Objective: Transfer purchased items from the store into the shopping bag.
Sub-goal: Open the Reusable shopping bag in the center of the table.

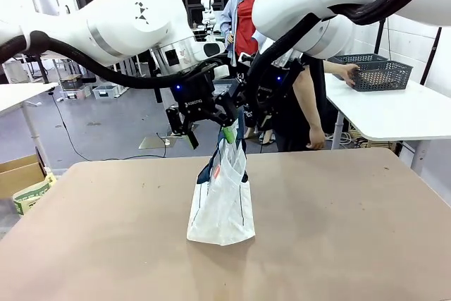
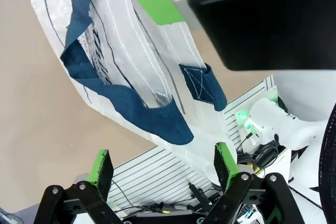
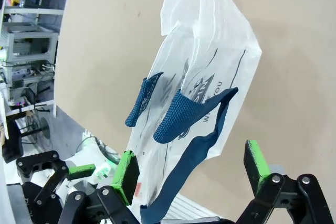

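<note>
Shopping bag (image 1: 222,209) upright on table (image 1: 352,230) | left gripper (image 2: 163,158) apart | right gripper (image 3: 191,163) apart, bag top between

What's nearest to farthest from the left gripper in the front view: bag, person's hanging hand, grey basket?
1. Bag, just beside the left gripper, in the middle.
2. Person's hanging hand, farther back, to the right.
3. Grey basket, far right, on the white table.
</note>
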### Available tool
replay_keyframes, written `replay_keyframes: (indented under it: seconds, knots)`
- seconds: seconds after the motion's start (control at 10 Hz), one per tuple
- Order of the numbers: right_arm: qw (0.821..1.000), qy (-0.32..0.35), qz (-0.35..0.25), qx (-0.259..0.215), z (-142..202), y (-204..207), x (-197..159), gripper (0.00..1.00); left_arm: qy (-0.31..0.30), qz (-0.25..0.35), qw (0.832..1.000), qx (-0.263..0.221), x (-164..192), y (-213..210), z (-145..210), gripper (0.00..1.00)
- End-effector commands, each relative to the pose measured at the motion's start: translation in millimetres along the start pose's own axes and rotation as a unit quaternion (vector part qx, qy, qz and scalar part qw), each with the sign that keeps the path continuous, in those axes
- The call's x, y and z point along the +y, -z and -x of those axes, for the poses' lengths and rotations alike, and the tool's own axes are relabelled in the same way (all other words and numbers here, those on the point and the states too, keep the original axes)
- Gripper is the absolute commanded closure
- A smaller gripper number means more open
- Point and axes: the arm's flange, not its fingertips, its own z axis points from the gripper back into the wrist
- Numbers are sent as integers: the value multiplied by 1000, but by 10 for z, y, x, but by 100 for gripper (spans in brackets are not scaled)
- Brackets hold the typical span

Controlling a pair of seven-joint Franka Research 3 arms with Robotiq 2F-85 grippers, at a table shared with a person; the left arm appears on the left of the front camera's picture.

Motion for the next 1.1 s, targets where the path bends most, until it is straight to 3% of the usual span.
replay_keyframes:
  seconds: [0.0, 1.0]
  knots:
    - [1000, 17, -12, 11, 22, 40, -24, 0, -15, -11, 1000, -14, -24, 77, -38, 0]
    - [999, 28, -26, 7, -26, 139, -84, 0, -55, -29, 997, -50, 219, 152, -195, 0]
